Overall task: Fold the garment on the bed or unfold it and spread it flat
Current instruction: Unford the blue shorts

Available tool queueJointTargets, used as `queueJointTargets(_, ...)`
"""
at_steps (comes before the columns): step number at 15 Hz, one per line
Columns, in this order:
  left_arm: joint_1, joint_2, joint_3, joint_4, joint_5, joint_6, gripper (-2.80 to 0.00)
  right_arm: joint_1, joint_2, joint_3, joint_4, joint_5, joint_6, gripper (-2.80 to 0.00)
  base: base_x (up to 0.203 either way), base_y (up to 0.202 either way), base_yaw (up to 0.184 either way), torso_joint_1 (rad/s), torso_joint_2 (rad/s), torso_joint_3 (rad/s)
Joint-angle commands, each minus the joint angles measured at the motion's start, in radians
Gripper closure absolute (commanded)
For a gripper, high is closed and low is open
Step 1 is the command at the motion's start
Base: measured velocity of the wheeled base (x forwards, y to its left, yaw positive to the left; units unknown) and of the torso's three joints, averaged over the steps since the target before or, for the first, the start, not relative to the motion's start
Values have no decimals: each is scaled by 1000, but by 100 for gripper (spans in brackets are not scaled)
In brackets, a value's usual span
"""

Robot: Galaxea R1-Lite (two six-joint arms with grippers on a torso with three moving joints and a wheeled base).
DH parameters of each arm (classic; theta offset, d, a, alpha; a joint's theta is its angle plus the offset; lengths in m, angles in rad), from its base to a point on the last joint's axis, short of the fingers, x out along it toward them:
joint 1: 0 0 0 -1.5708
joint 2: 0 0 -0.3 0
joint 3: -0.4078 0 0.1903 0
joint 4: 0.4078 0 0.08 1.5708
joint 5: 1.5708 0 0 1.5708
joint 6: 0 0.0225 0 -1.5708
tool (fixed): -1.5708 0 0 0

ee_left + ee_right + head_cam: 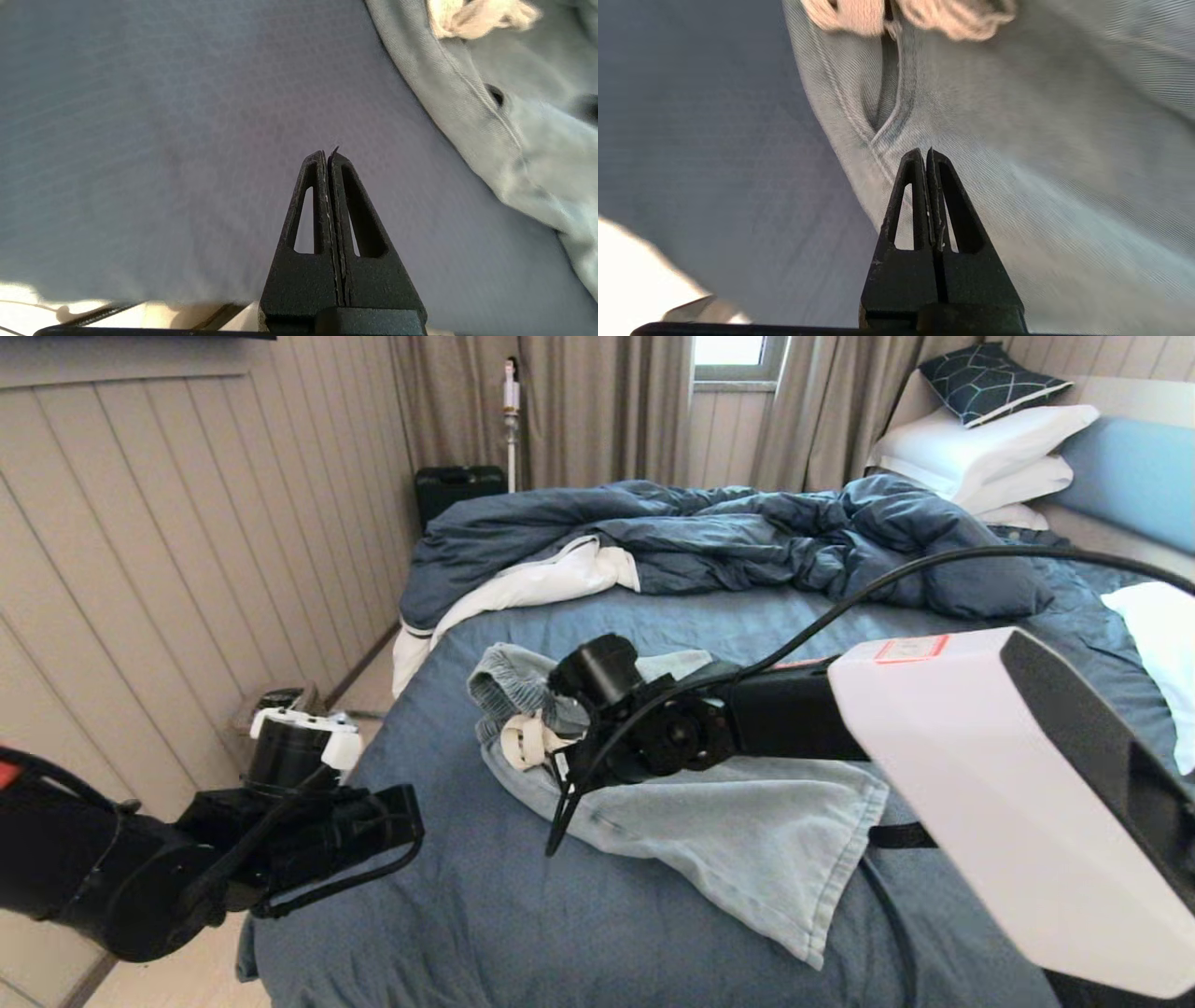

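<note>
Shorts (738,831) crumpled, soft denim (frayed drawstring (523,742)); right gripper (927,154), left gripper (329,154) pinched closed, empty.

We see the garment (728,821) lying crumpled on the bed (523,915), our right gripper (558,831) over its near edge. Our left gripper (355,854) hangs beside the bed's left edge.

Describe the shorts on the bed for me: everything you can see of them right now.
The shorts are pale washed-blue, denim-look cloth, lying rumpled rather than flat on the slate-blue bed sheet. The gathered elastic waistband is bunched toward the far left, with the thick white frayed drawstring knotted below it. One wide leg spreads toward the near right, hem down. A stitched slit pocket shows. The right claw, shut and empty, hangs over the cloth; the left claw, shut, is over bare sheet beside them.
</note>
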State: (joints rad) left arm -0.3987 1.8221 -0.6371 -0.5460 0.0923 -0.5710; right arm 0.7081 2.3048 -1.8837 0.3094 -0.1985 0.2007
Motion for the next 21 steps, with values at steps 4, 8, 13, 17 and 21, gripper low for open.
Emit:
queueJointTargets(4,-7,300,-222,-9,19,-42,0,-28,-405,210,-6,32,36,0,0,0,0,0,0,0)
queueJointTargets(8,-30,483,-412,-68,114,-19,0,-85,-709,568,-93,97,49,0,0,0,0,0,0,0)
queueJointTargets(13,-52,582,-519,-146,204,27,0,-126,-813,702,-200,133,49,0,0,0,0,0,0,0)
queueJointTargets(17,-94,531,-568,-81,180,55,0,-181,-997,888,-226,147,48,0,0,0,0,0,0,0)
queueJointTargets(21,-93,343,-543,99,19,-3,0,-205,-1013,931,-231,152,48,0,0,0,0,0,0,0)
